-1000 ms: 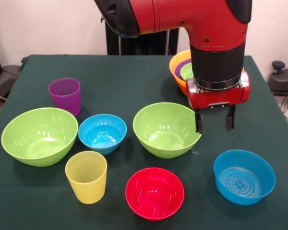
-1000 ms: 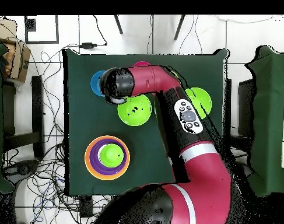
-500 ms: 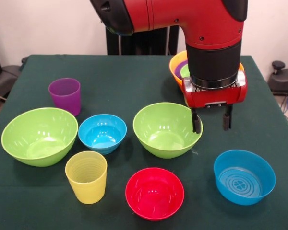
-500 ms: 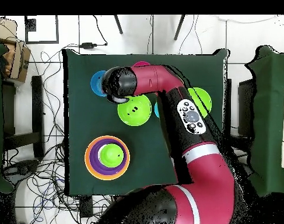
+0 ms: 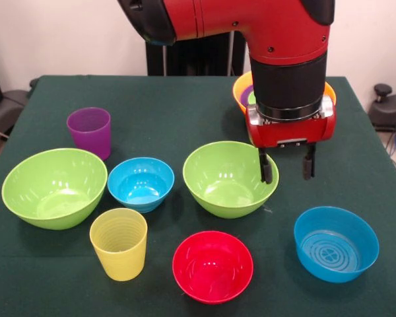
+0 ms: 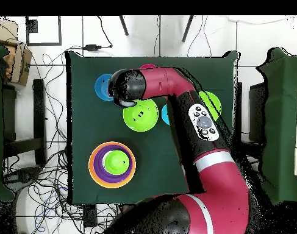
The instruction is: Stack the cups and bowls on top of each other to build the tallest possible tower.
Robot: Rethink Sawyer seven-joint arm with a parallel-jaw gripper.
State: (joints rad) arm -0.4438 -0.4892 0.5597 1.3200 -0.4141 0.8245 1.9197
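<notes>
My gripper [image 5: 286, 168] hangs open and empty at the right rim of the middle lime green bowl [image 5: 228, 177]. One fingertip [image 5: 266, 173] shows against the bowl's inside wall and the other is outside the rim. The tower [image 6: 112, 164] is an orange bowl holding a purple bowl and a green one; in the front view it is mostly hidden behind my wrist, with its orange edge [image 5: 239, 89] and a bit of the purple bowl showing. The purple cup [image 5: 89, 131] and the ribbed yellow cup [image 5: 119, 243] stand upright at the left. In the overhead view the wrist [image 6: 125, 91] covers the fingers.
Another lime green bowl [image 5: 54, 187] sits at the far left, with a small blue bowl [image 5: 140, 183] beside it. A pink-red bowl [image 5: 212, 265] lies at the front edge. A deeper blue bowl [image 5: 335, 243] is at the front right, just below my gripper.
In the front view the gripper has shifted left, from beside the middle green bowl to over its right rim. It stayed open, and the bowls and cups have not moved.
</notes>
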